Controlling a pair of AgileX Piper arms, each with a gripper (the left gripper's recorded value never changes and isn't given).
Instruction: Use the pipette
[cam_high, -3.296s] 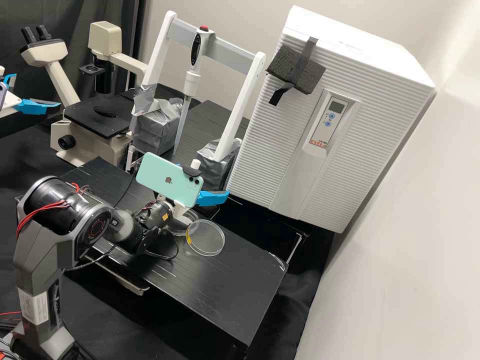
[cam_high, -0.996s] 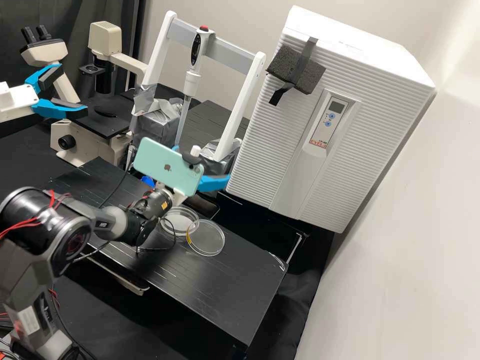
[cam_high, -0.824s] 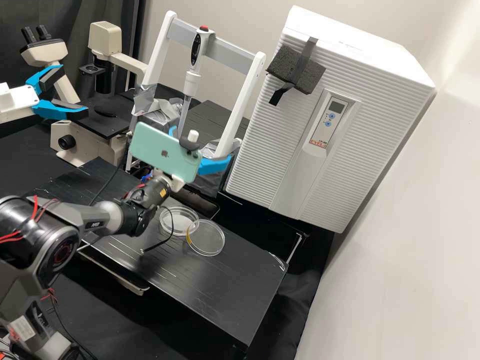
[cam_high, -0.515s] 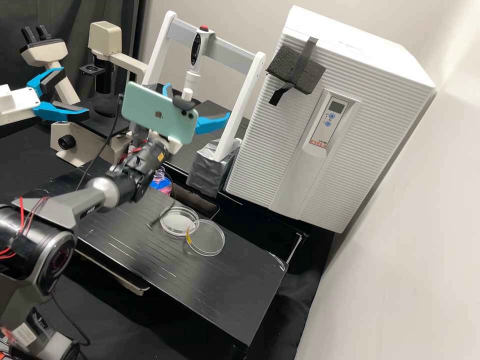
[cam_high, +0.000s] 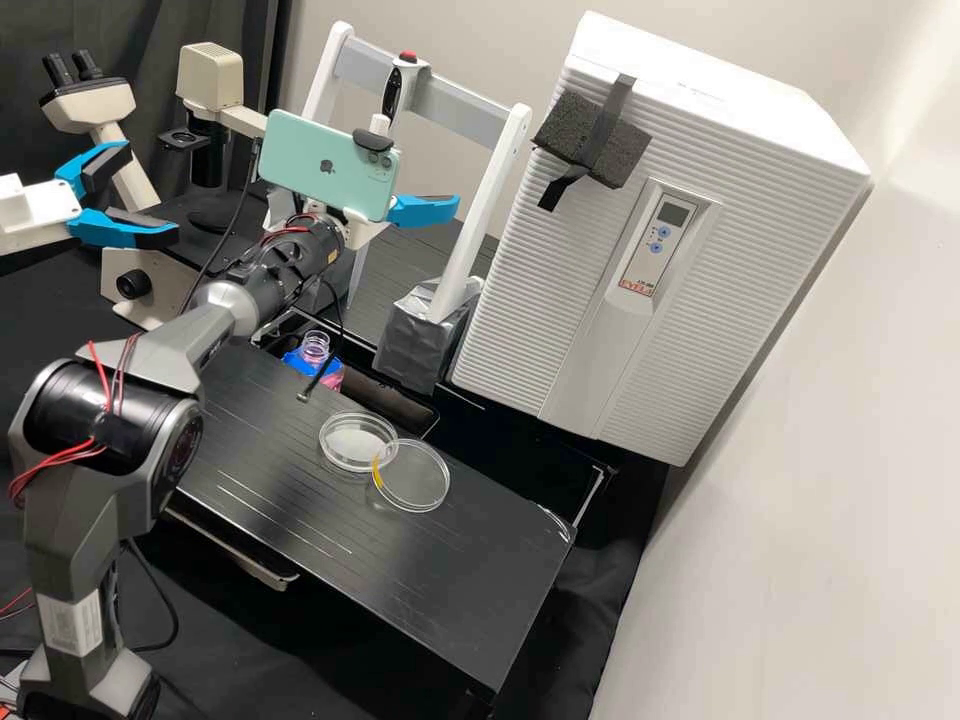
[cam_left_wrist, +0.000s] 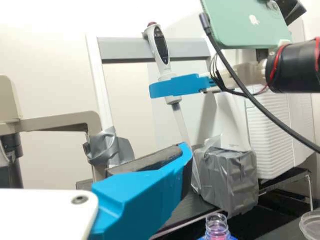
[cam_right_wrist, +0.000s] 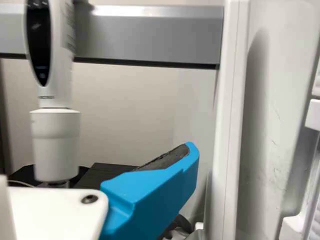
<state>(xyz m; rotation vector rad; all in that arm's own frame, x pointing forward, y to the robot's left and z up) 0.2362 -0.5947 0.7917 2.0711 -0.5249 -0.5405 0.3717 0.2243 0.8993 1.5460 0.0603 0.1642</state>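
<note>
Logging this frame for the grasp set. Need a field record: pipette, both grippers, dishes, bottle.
pipette: hangs upright on the white stand, red button on top
right gripper: at the pipette's lower body, fingers apart, not closed on it
left gripper: open, holding nothing, in front of the microscope
dishes: petri dish A and petri dish B, clear, edges meeting, on the black platform
bottle: uncapped, pink liquid, beside the platform
task state: pipette not yet taken

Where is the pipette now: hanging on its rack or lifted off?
On its rack: the pipette hangs upright on the grey crossbar of the white stand.
</note>
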